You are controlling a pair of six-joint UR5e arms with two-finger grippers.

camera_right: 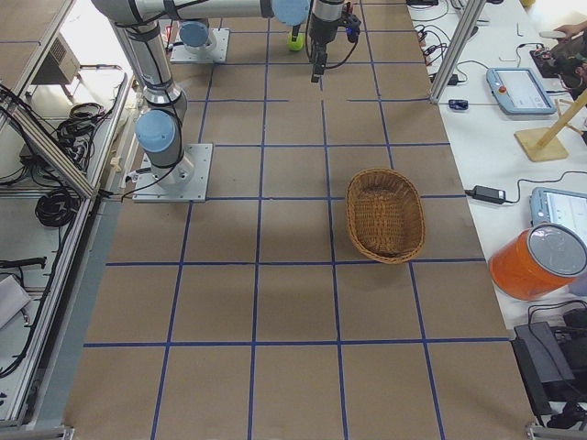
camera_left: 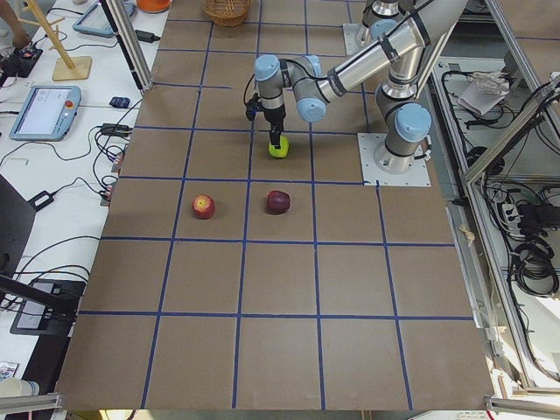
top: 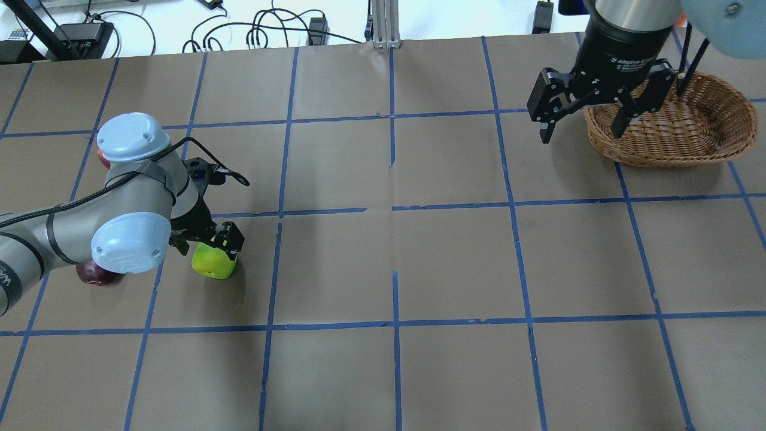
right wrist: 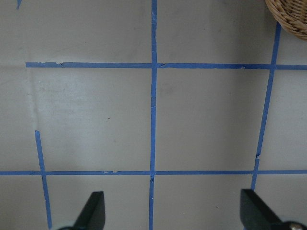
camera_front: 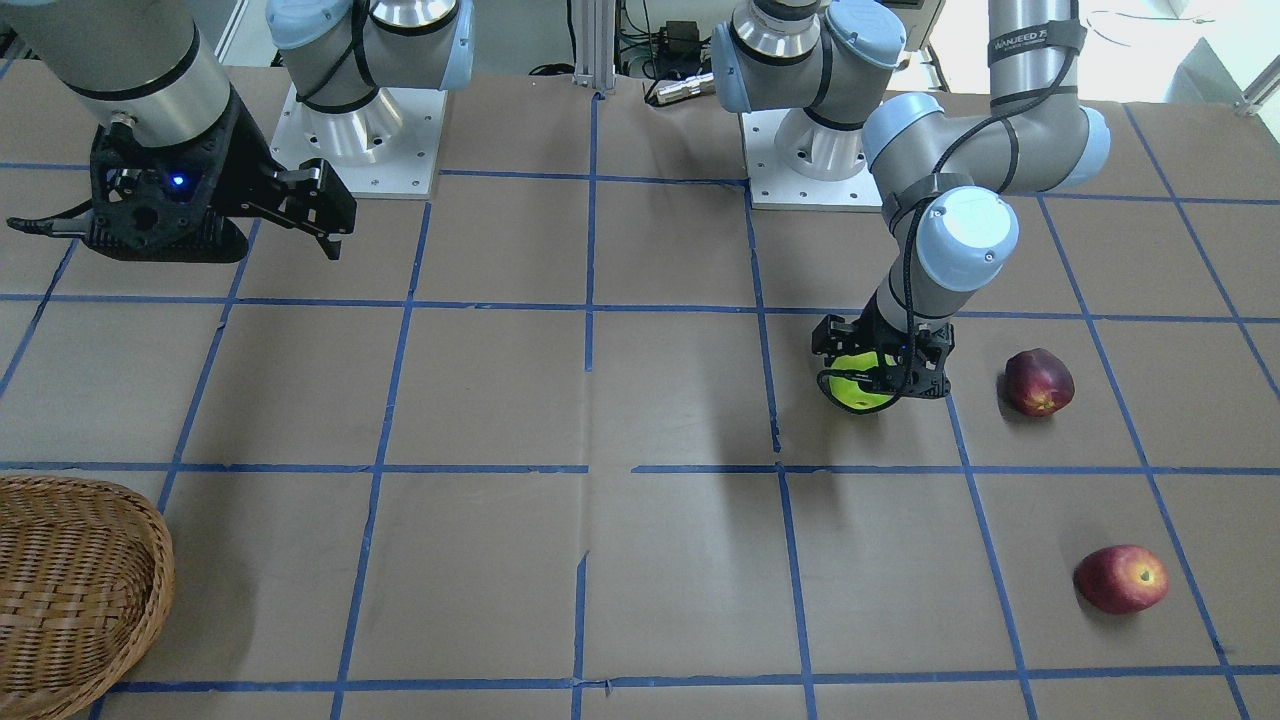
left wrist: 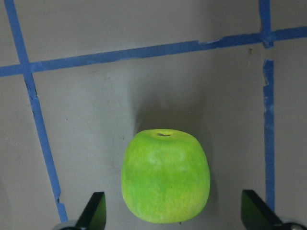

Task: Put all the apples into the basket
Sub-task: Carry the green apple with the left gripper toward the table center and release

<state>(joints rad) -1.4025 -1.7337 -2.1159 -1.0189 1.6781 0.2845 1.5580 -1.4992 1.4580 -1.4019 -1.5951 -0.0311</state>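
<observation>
- The left gripper (top: 214,238) is above the table, its jaws spread wide over the green apple (left wrist: 165,175).
- In the left wrist view one fingertip (left wrist: 96,211) sits at each side of the apple, with bare table showing between finger and fruit on both sides. It hangs over the apple without touching it.
- The green apple rests on the brown paper table (camera_front: 500,400), inside one blue-taped square. Its stem dimple shows at the apple's upper edge in the wrist view. It is nearly round, so no long axis can be told.
- The right gripper (top: 583,123) hangs above the table just beside the basket (top: 712,143), jaws apart and holding nothing. Its wrist camera sees only taped table below and a bit of basket rim in the corner.
- The basket stands on the robot's right side of the table, its long axis running along the table's length, well apart from all the fruit.
- The dark red apple (camera_front: 1040,382) lies near the green one on the robot's left side.
- The lighter red apple (camera_front: 1122,578) lies farther from the robot, its yellowish stem patch turned sideways.
</observation>
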